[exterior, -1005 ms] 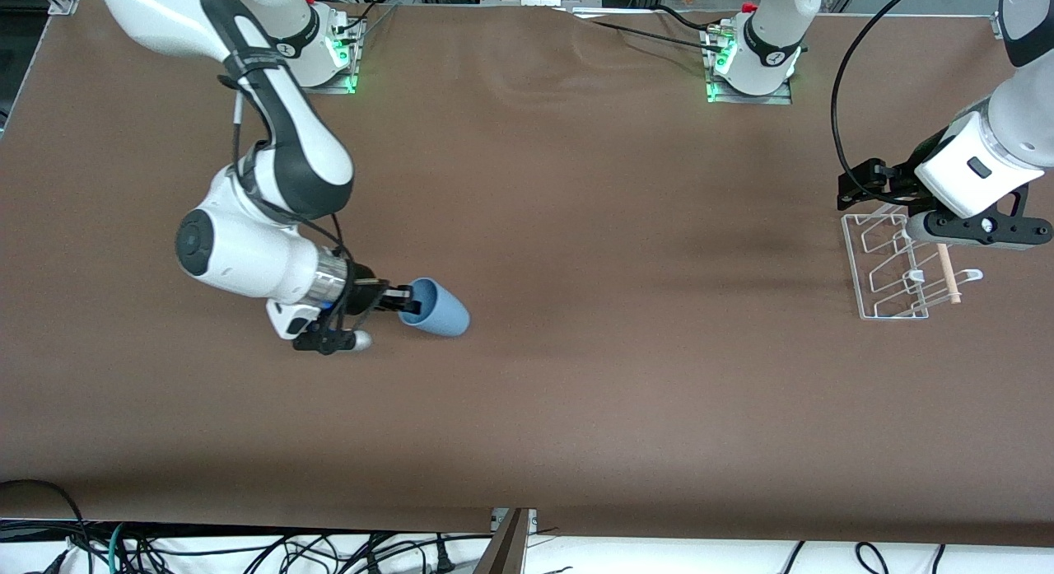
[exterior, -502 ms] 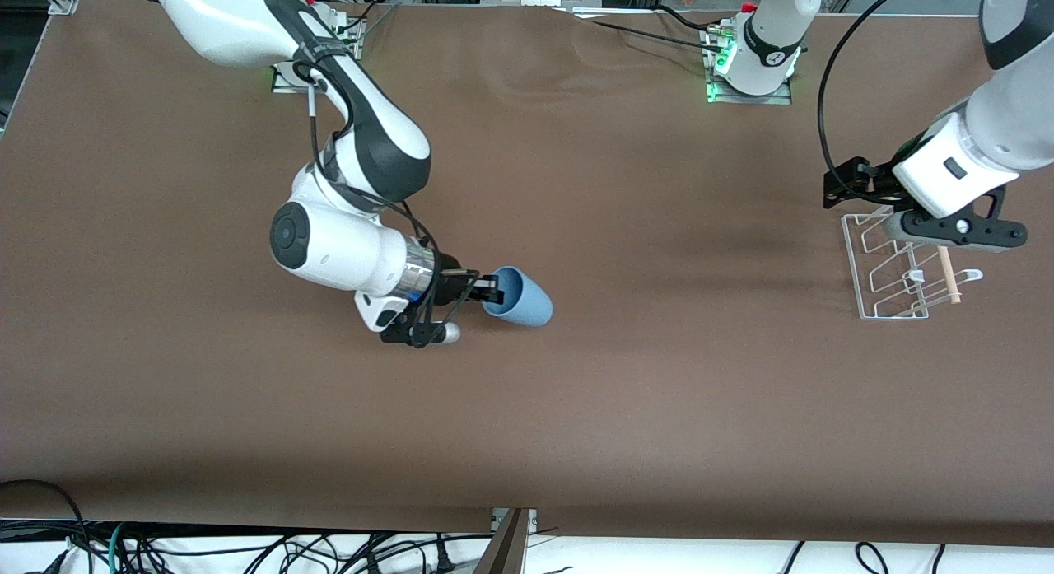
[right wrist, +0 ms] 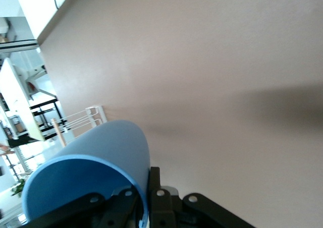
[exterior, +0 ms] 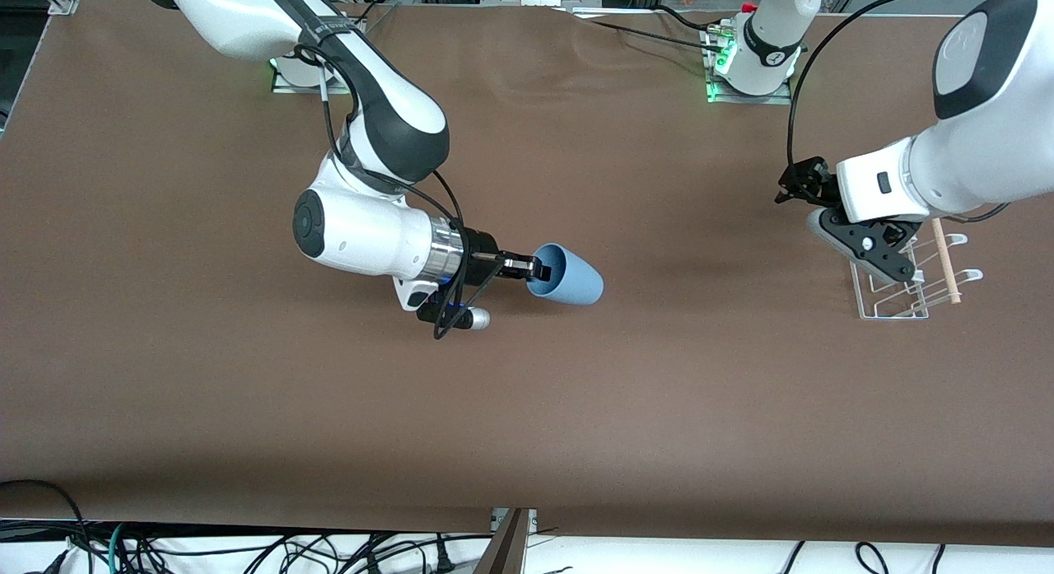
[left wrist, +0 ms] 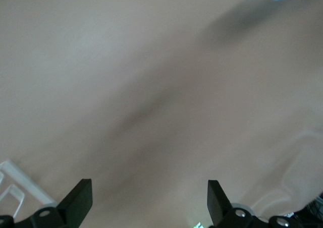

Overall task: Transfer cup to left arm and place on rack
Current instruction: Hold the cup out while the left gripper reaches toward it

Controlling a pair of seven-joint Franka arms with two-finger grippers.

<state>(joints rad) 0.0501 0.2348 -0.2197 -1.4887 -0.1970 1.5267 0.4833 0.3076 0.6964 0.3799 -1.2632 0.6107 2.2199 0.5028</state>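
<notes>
Cup held on its side in the air, rack at the left arm's end.

Front view: the right hand [exterior: 533, 268] pinches the rim of the cup [exterior: 568, 276] over the middle of the surface [exterior: 527, 409]; the left hand [exterior: 800, 181] hangs beside the rack [exterior: 893, 298].
Left wrist view: the fingers [left wrist: 81, 200] are spread wide.
Right wrist view: the cup's wall fills the foreground.

Front camera looks down from high across the worktop [exterior: 527, 409], facing both bases. Wrist cameras sit close over it — all three views share the blue cup [exterior: 568, 275] and the rack [exterior: 893, 298].
</notes>
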